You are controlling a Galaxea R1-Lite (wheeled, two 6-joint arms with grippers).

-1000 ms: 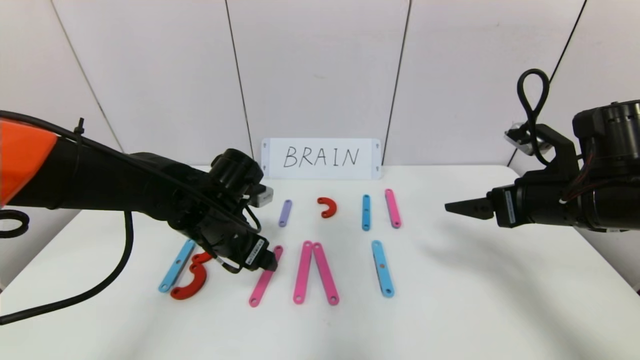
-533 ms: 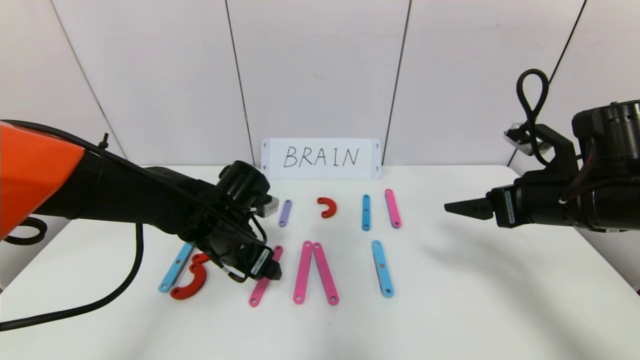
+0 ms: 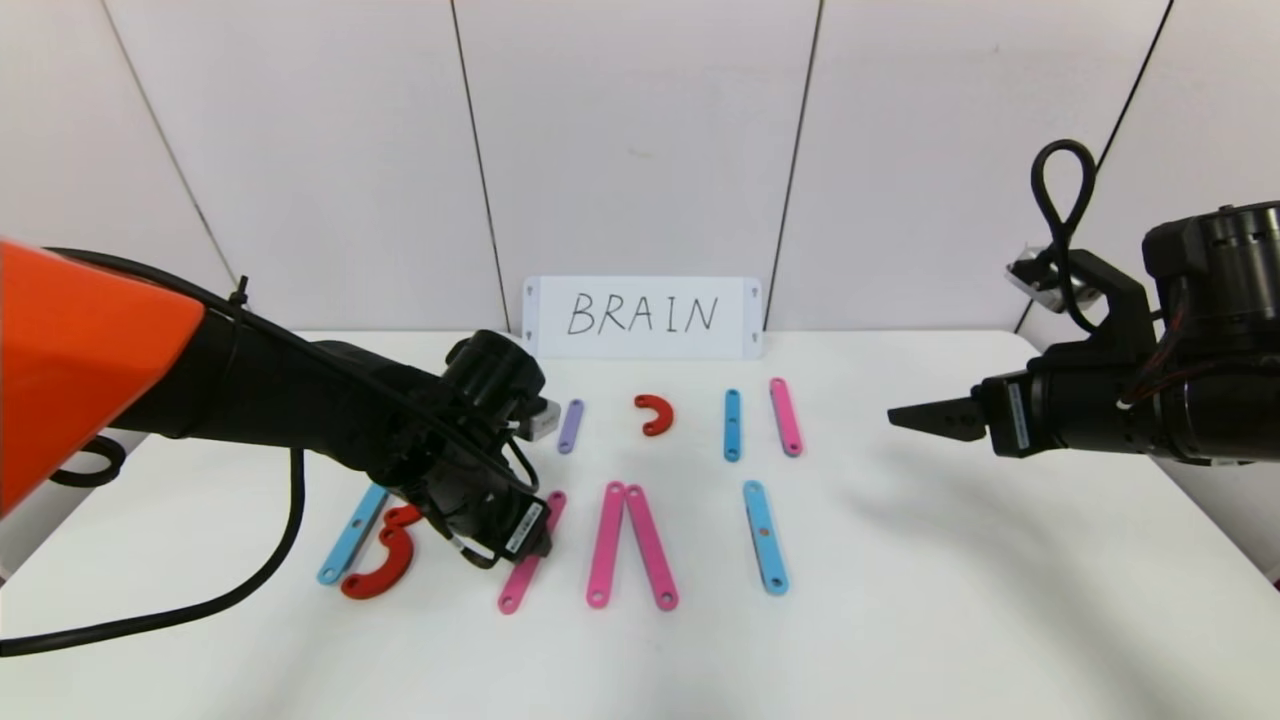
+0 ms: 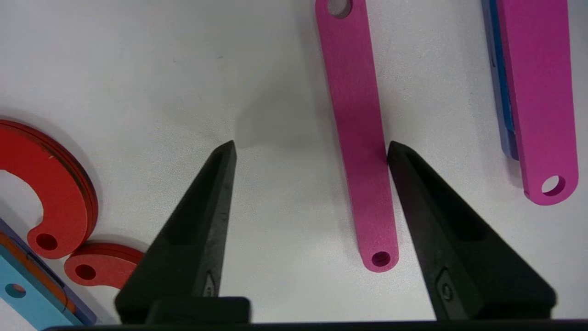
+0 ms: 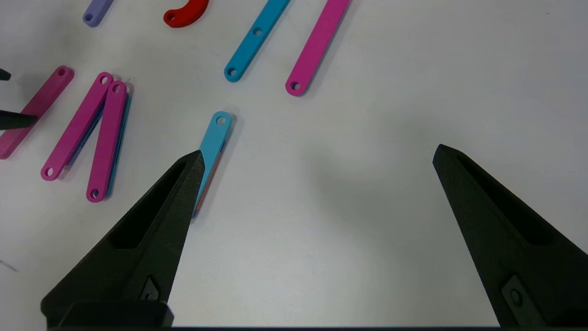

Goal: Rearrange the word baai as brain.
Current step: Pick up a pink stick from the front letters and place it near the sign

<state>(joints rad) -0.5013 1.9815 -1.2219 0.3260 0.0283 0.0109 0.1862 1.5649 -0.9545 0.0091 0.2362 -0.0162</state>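
Left gripper (image 4: 311, 147) straddles the slanted pink flat plastic bar (image 4: 363, 151) of the word on the white desk (image 3: 950, 600).
Its fingers (image 4: 209, 216) stand spread, one touching the bar's edge, gripping nothing. The bar looks light, stiff and thin, likely slippery; pinch across its narrow middle. The red curved hooks (image 3: 385, 555) lie near, with open room frontward. Right gripper (image 5: 317, 154) hovers spread, well apart.

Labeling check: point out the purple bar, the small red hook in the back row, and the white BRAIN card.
purple bar (image 3: 570, 426), head view, mid-length.
small red hook (image 3: 655, 413), head view, curved body.
BRAIN card (image 3: 742, 340), head view, blank lower corner.
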